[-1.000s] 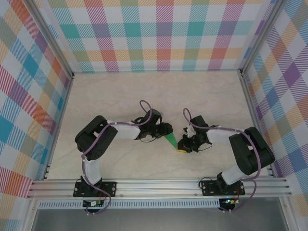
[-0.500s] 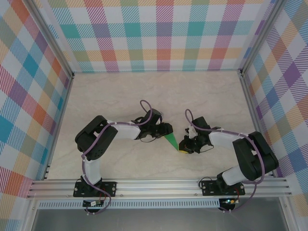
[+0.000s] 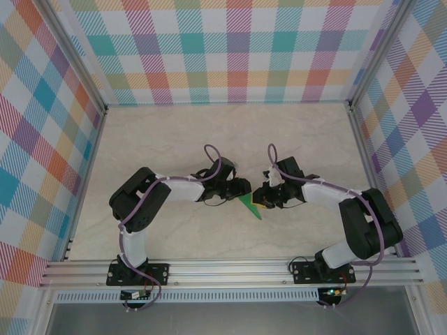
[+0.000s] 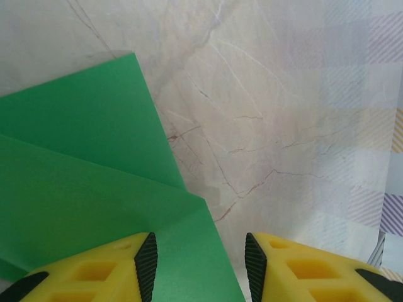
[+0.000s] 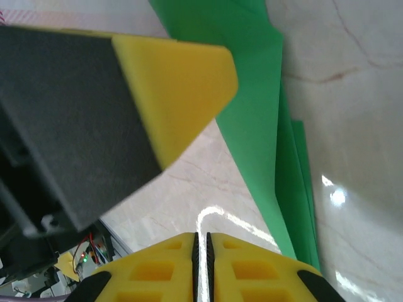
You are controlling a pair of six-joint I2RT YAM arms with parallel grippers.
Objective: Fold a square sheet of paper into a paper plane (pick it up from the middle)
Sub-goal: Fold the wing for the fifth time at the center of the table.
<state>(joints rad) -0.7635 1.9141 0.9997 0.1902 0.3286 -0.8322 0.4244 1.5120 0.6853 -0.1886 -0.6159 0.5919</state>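
Paper (image 3: 249, 207), bright green and folded to a pointed wedge, lay flat on the marbled bench (image 3: 174, 132) near its middle, with its point toward the near right. Left tool (image 3: 239, 188) reached in from the left and stood at the wedge's wide end. Right tool (image 3: 262, 198) reached in from the right, just beside the wedge's right edge, so both tools stood close together with the paper between them. In the left wrist view the paper (image 4: 94, 189) showed two overlapping layers that met along a slanting crease line, and its lower corner ran down between the fingers. The left tool (image 4: 200, 267) had its jaws standing apart, released: one yellow finger (image 4: 94, 277) lay over the green, the other over bare bench, and no grip on the paper could be seen. In the right wrist view the right tool (image 5: 200, 242) was clenched, its yellow fingers drawn together to a thin slit with nothing visible between them. The paper (image 5: 252, 126) lay on the bench ahead of and to the right of those fingertips, with several stacked layer edges showing along its far side. A yellow-and-black finger (image 5: 176, 88) of the left tool stood in the upper left, beside the paper's near edge.
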